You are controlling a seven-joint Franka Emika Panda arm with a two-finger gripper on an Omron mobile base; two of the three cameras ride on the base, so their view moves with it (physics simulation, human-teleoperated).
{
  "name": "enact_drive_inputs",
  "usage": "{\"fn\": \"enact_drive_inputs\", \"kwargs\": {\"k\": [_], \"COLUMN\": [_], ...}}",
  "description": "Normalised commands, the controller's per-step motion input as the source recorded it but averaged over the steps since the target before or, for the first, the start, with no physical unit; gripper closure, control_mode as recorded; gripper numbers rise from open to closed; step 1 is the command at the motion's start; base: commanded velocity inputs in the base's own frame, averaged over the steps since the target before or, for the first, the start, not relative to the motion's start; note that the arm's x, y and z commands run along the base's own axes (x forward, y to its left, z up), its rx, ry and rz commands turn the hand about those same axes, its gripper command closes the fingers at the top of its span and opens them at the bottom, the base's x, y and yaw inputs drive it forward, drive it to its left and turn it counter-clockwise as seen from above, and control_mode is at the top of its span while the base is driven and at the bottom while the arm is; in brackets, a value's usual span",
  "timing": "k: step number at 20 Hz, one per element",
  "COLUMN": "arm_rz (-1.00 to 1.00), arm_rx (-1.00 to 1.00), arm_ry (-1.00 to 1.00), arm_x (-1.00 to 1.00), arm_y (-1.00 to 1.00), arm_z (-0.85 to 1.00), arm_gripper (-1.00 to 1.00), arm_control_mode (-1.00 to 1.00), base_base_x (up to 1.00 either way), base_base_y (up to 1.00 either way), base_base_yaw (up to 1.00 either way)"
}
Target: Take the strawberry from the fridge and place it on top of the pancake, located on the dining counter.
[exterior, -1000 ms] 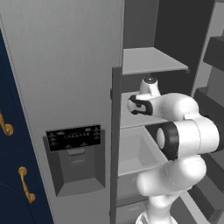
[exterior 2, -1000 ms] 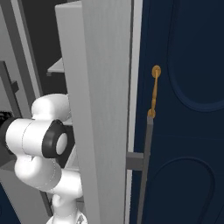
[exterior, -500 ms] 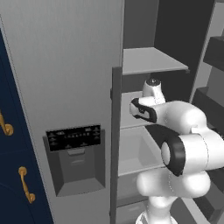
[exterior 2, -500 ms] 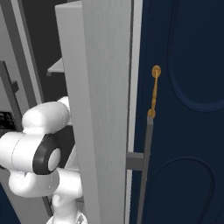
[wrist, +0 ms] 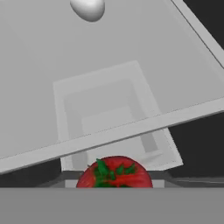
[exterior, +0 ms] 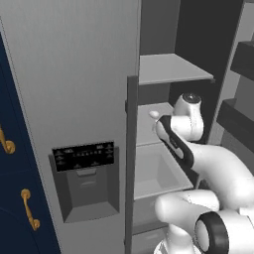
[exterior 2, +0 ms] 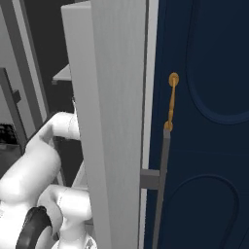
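Strawberry (wrist: 114,172) at bottom centre of hand view, tool's grip state cannot be told, white egg-like lump (wrist: 89,8) on fridge (exterior: 74,74) shelf, top centre

A grey shelf (wrist: 144,65) inside the fridge (exterior: 74,74), on which a white egg-like lump (wrist: 89,8) is seen resting.

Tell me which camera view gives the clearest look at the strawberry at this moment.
The hand view: the strawberry sits red with green leaves at the bottom edge, in front of the grey fridge shelf and close to the camera. In the left base view the arm stands where it would be; in the right base view the fridge door stands in front.
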Motion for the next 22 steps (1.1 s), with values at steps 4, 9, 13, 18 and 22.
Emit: {"fn": "enact_drive_inputs", "kwargs": {"k": [4,9,13,18,22], "arm_rz": [0.0,0.0,0.0,0.0,0.0], "arm_rx": [0.0,0.0,0.0,0.0,0.0], "arm_ry": [-0.05,0.0,0.11,0.22,0.13], "arm_x": [-0.81,-0.97,-0.76,-0.71,-0.8], "arm_y": [0.27,0.07,0.04,0.0,0.05], "arm_z": [0.53,0.53,0.79,0.82,0.3], "arm_gripper": [1.0,1.0,1.0,1.0,1.0], "arm_control_mode": [-1.0,-1.0,-1.0,-1.0,-1.0], "base_base_x": [0.0,0.0,0.0,0.0,0.0], "base_base_y": [0.0,0.0,0.0,0.0,0.0], "base_base_yaw": [0.0,0.0,0.0,0.0,0.0]}}
